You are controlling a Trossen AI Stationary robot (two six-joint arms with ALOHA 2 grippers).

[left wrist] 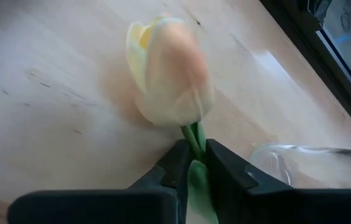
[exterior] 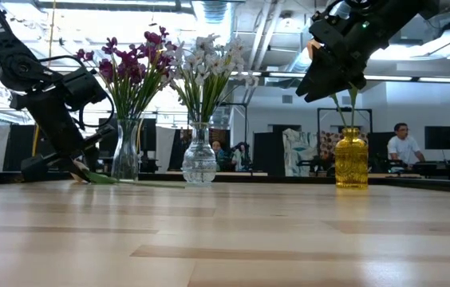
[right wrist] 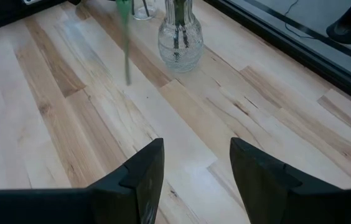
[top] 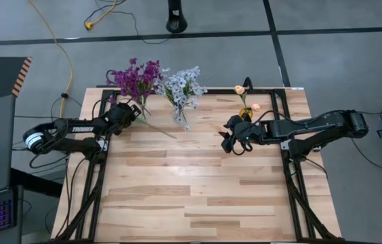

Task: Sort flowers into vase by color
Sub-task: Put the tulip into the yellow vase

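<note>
The left pincer (left wrist: 191, 165) is clamped on the green stem of a peach-cream bud (left wrist: 169, 71), gripping it just below the flower head, low over the table (top: 198, 183) beside the tall clear vase (exterior: 126, 151) that already holds the purple flowers (top: 135, 76). The rest of that stem (top: 158, 129) lies flat on the wood, trailing toward the round clear vase (exterior: 199, 163) with the pale blue-white flowers (top: 183, 85). Across the table, the right pincer (right wrist: 194, 171) hangs with its fingers apart and nothing between them, raised above the wood near the yellow vase (exterior: 351, 158), where two peach buds (top: 240, 89) already stand.

The sort looks nearly done: purple and pale blue each fill their own vase, and this bud appears to be the last stray, belonging in the yellow vase at the far side.

The hazards lie in the grip and the route. Held so close to the head, the long stem will hang free and may swing or drag as it rises, so it could catch the two glass vases standing just beside it and tip them. The grip on a thin, slick stem may also let the flower rotate or slip out. And with the stem's end dangling unguided, threading it into the yellow vase's narrow mouth, or passing it to the waiting arm, could easily miss.
</note>
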